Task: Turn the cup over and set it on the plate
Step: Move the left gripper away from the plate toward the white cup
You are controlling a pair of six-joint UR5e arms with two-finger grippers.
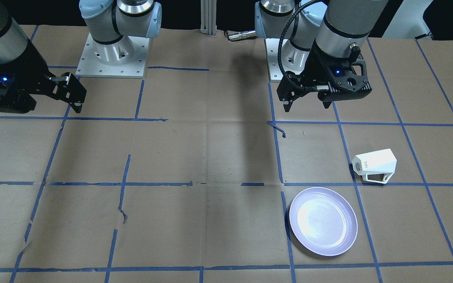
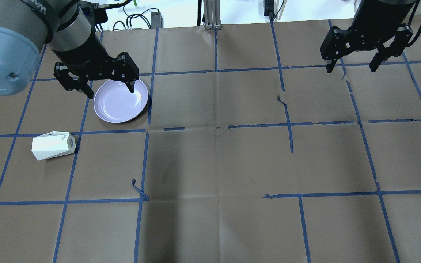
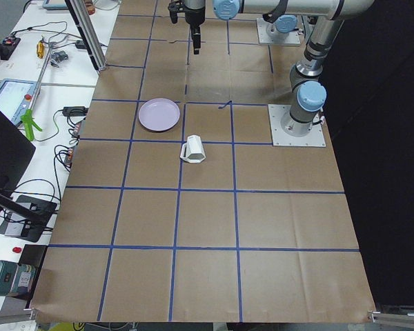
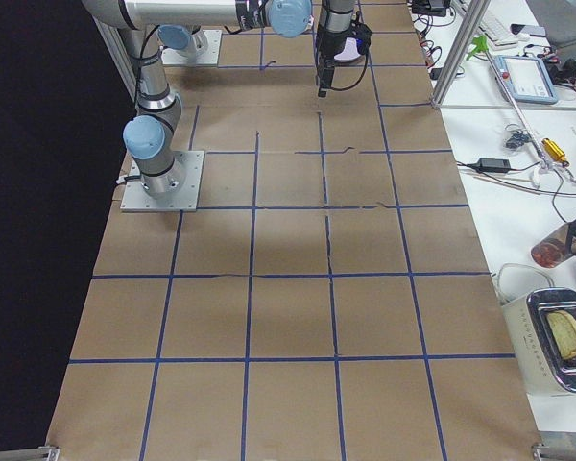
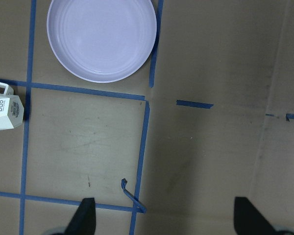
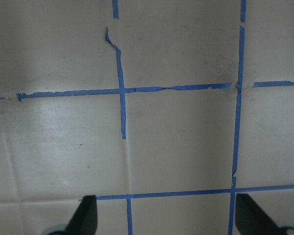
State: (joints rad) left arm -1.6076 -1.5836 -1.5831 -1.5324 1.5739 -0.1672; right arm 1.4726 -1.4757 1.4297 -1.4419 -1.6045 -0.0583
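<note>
A white faceted cup lies tipped on its side on the paper-covered desk, near a pale lavender plate but not touching it. A strip of blue tape runs between the two. The cup's thin loop handle rests on the side facing the plate, almost on that tape line. Small dark lettering shows on one facet at its narrower end, seen also at the edge of the left wrist view. The plate sits flat and bare, with light glaring off its glossy middle.

The robot's left hand hangs above the desk on the robot's side of the plate, clear of both plate and cup. Its two fingers are spread wide and grip nothing. From behind the robot, the same hand seems to overlap the plate's far rim, though the front view shows it well short of the plate. A peeled curl of tape lies on the paper between that hand and the plate.

The right hand hovers well apart from the plate, toward the other end of the desk. Its fingers are likewise parted and empty, over bare paper and crossing tape lines.
</note>
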